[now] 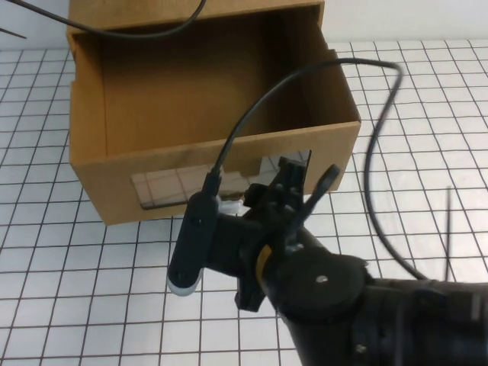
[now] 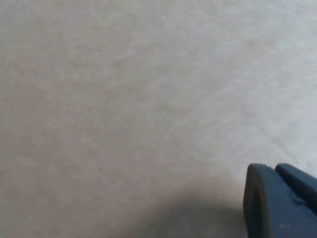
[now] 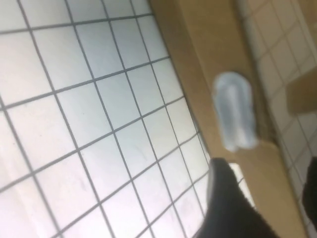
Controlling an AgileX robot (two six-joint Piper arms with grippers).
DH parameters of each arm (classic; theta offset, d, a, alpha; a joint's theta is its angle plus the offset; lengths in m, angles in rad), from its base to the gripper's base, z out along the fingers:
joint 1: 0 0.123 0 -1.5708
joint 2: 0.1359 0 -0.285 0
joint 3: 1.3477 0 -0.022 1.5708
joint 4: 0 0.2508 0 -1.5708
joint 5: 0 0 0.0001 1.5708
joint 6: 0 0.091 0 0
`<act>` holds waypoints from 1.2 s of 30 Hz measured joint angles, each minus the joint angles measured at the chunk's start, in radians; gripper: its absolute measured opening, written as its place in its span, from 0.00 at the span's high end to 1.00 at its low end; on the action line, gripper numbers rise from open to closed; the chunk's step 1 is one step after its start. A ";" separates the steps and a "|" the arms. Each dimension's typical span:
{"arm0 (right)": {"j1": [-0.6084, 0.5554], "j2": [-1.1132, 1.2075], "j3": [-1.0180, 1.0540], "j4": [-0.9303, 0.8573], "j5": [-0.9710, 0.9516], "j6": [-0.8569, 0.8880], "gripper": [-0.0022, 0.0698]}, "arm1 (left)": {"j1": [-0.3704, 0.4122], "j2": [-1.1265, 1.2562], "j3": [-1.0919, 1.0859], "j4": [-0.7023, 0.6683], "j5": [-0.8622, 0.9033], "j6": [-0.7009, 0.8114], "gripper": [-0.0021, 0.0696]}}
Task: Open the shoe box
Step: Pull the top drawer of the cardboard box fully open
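The brown cardboard shoe box (image 1: pixel 107 183) stands open at the middle back of the table, its lid (image 1: pixel 191 11) folded up behind it and the inside bare. A clear window (image 1: pixel 175 187) is cut into its front wall. My right gripper (image 1: pixel 309 183) is at the middle of that front wall. Seen from the right wrist, this gripper (image 3: pixel 270 198) is open, its dark fingers (image 3: pixel 228 203) apart with a cardboard edge (image 3: pixel 257 173) showing between them. My left gripper (image 2: pixel 282 203) sits close against a plain tan cardboard surface (image 2: pixel 124 99).
A white gridded table (image 1: pixel 46 290) surrounds the box. Black cables (image 1: pixel 381 152) loop over the box's right side and across its lid. The right arm's wrist camera (image 1: pixel 191 244) hangs in front of the box. A pale oval patch (image 3: pixel 235 116) lies on the cardboard.
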 joint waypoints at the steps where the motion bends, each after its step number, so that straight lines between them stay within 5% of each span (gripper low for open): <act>1: 0.007 -0.017 0.000 0.022 0.008 0.000 0.54 | 0.000 -0.003 0.000 -0.009 0.005 0.000 0.97; 6: 0.080 -0.134 0.000 0.149 0.073 -0.004 0.62 | 0.000 -0.029 -0.017 -0.018 0.014 0.000 0.97; 10: 0.141 -0.250 0.000 0.214 0.150 -0.016 0.77 | 0.000 -0.078 -0.030 -0.019 0.015 0.000 0.97; 16: 0.064 -0.378 -0.069 0.276 0.249 -0.007 0.96 | 0.000 -0.178 -0.032 -0.025 0.015 0.004 0.97; 24: -0.308 -0.446 -0.192 0.467 0.288 -0.143 0.98 | 0.000 -0.401 0.126 0.053 0.017 0.012 0.97; 29: -0.642 -0.486 -0.196 0.779 0.244 -0.331 0.99 | 0.000 -0.625 0.441 0.144 -0.010 0.038 0.97; 36: -0.942 -0.545 -0.187 1.236 0.204 -0.652 0.99 | 0.000 -1.009 1.030 0.141 -0.408 0.139 0.97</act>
